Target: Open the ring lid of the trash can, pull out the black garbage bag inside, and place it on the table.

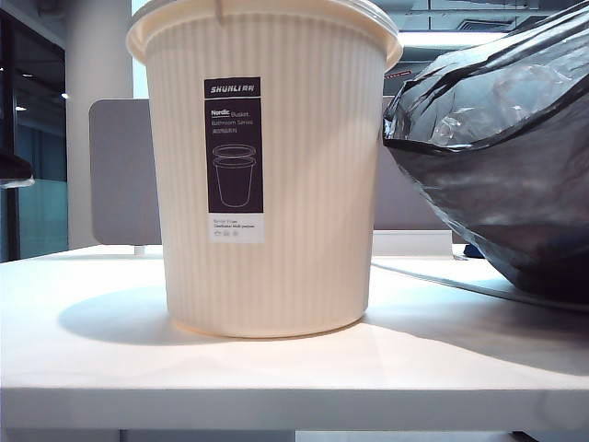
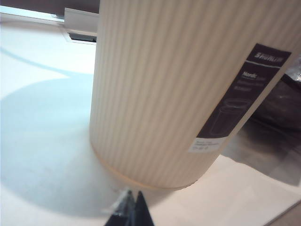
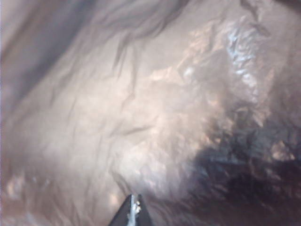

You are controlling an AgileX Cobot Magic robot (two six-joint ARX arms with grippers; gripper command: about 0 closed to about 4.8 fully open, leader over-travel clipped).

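Note:
The cream ribbed trash can (image 1: pixel 267 184) stands upright mid-table (image 1: pixel 276 368) with its dark label facing front. Its cream rim shows; the ring lid is partly out of view. The black garbage bag (image 1: pixel 497 157) lies in a crinkled, glossy heap to the can's right. In the left wrist view my left gripper (image 2: pixel 133 194) is shut and empty, low over the table (image 2: pixel 47 117), a little short of the can's base (image 2: pixel 155 181). In the right wrist view my right gripper (image 3: pixel 135 197) is shut, its tips close to the bag's film (image 3: pixel 155 117), which fills the view. My left gripper's tip shows in the exterior view.
A grey partition panel (image 1: pixel 120 175) stands behind the table at left, with a pillar (image 1: pixel 97 55) beyond it. A metal slot (image 2: pixel 80 21) runs along the table's far side. A thin dark line (image 1: pixel 442 281) crosses the table under the bag.

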